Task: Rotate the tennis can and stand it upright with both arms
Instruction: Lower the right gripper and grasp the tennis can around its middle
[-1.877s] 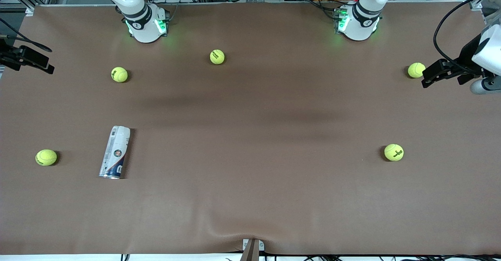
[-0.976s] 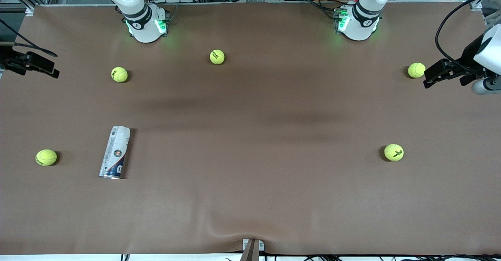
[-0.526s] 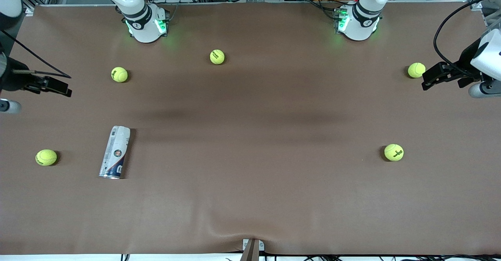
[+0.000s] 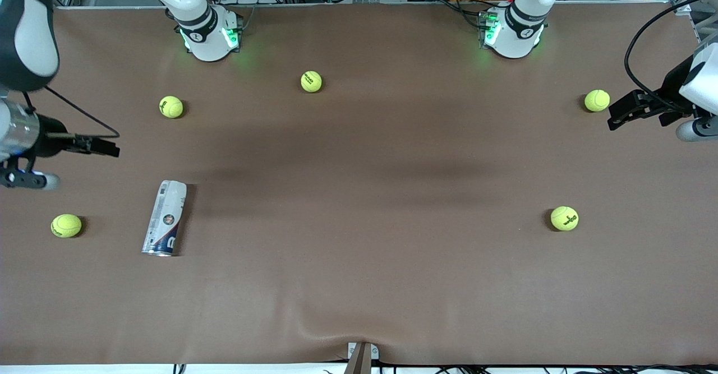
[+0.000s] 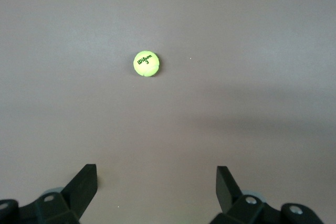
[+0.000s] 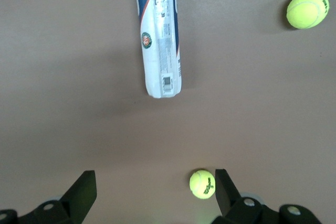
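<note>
The tennis can (image 4: 164, 218) lies on its side on the brown table toward the right arm's end, silvery rim toward the front camera. It also shows whole in the right wrist view (image 6: 159, 39). My right gripper (image 4: 111, 150) is open and empty, up in the air over bare table at that end, apart from the can. In its wrist view (image 6: 155, 192) the jaws stand wide. My left gripper (image 4: 615, 117) is open and empty in the air at the left arm's end, far from the can; its wrist view (image 5: 156, 187) shows wide jaws and a tennis ball on the table.
Several yellow-green tennis balls lie around: one beside the can (image 4: 66, 225), one farther from the front camera than the can (image 4: 171, 106), one mid-table near the bases (image 4: 311, 81), and two at the left arm's end (image 4: 597, 100) (image 4: 564, 218). The table mat (image 4: 359, 284) bulges at its front edge.
My right arm has swung in from the table's end, its gripper moving out over the table toward the can. My left gripper has only shifted slightly. The can and balls have not moved.
</note>
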